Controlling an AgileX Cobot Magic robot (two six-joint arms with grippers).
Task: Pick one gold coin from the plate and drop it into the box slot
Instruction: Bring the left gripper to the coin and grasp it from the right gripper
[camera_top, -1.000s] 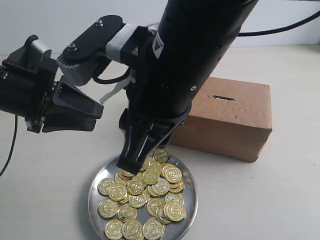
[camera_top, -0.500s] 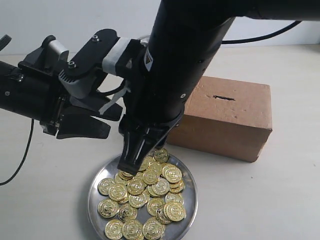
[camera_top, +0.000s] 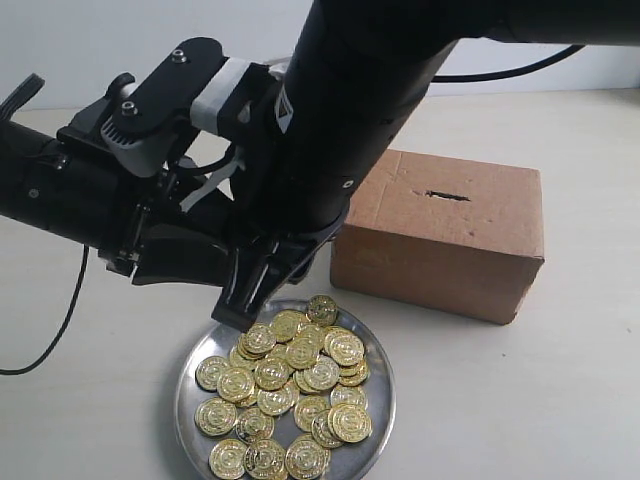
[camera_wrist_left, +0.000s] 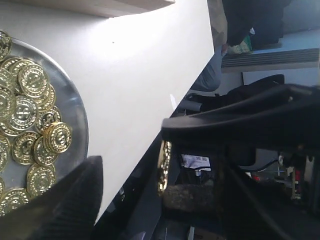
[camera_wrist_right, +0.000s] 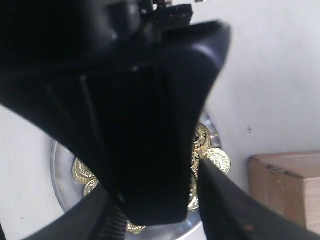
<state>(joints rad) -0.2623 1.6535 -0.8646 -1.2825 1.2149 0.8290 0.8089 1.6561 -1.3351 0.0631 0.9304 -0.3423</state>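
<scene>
Up off the coins (camera_top: 290, 385) and leftward comes the right gripper (camera_top: 243, 312), now over the left rim of the plate (camera_top: 384, 385); how far shut it is, or whether it holds a coin, I cannot tell, while the left gripper (camera_wrist_left: 131, 149), a gold coin between its fingers, has crowded in just beside it. The pair could knock together, or a thinly pinched coin slip, on the swing right to the slot (camera_top: 447, 195) atop the box (camera_top: 440, 250)

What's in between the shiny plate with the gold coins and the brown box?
Nothing but a thin strip of bare table. The exterior view shows the plate and the box sitting close together without touching.
</scene>
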